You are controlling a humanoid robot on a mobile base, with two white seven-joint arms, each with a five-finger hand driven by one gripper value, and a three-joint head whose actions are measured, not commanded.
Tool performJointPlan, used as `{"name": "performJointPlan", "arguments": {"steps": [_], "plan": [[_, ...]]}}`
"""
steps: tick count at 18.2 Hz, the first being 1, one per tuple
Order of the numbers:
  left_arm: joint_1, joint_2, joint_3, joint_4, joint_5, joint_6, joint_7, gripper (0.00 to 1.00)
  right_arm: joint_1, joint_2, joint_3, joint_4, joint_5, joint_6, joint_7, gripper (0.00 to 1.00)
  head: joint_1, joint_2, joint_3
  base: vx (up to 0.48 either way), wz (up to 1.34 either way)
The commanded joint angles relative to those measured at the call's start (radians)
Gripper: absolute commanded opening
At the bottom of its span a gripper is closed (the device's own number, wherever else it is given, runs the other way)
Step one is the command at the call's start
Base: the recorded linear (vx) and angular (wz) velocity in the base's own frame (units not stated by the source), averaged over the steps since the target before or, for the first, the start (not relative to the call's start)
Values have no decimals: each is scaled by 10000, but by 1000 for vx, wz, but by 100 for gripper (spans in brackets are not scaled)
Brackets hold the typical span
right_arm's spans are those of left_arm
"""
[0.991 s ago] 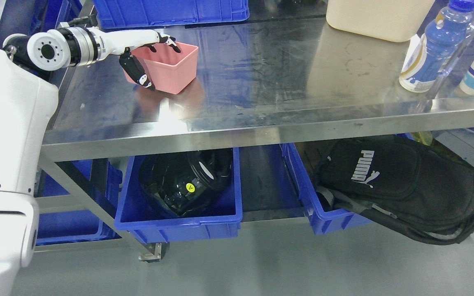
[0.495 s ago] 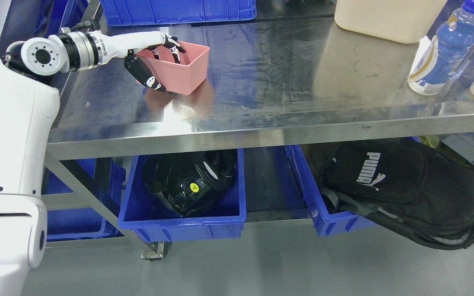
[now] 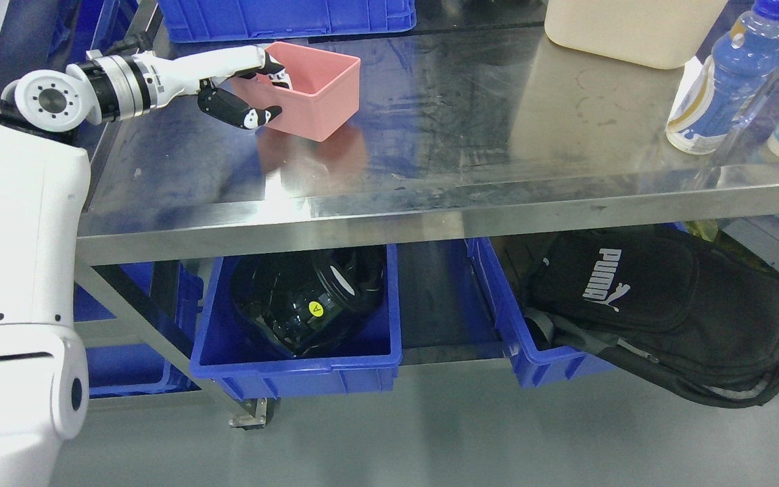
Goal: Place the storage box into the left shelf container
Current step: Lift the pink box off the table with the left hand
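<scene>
At the far left of the desk (image 3: 430,196), the left hand (image 3: 254,91) grips the near-left wall of the pink storage box (image 3: 318,91), fingers inside and thumb beneath, with the box tilted and apparently lifted clear of the surface. Its long axis runs away to the right of the hand. The blue shelf container (image 3: 295,368) lies below the desk, toward the robot. The right hand is out of view.

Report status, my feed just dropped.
Left hand shut on pink storage box, tilted above the steel table. Right hand out of view. Nothing blocking.
</scene>
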Motion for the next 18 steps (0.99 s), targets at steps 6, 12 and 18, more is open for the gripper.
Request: {"name": "performJointPlan", "arguments": {"steps": [6,12,18], "plan": [[-301,-760,3087,-852,738,-953,12,1,262,-175,0,-175,-31,-43,1766,100,0,0,0,0,0],[1980,-2123,4470,-3317,3114,-2397,43,0,262,-175,0,-175,-31,-43,1766,100,0,0,0,0,0],[4865,-2151,2957,-4992,4252,-2290,3777,0,262,-175,0,-175,-31,-43,1766,100,0,0,0,5,0]]}}
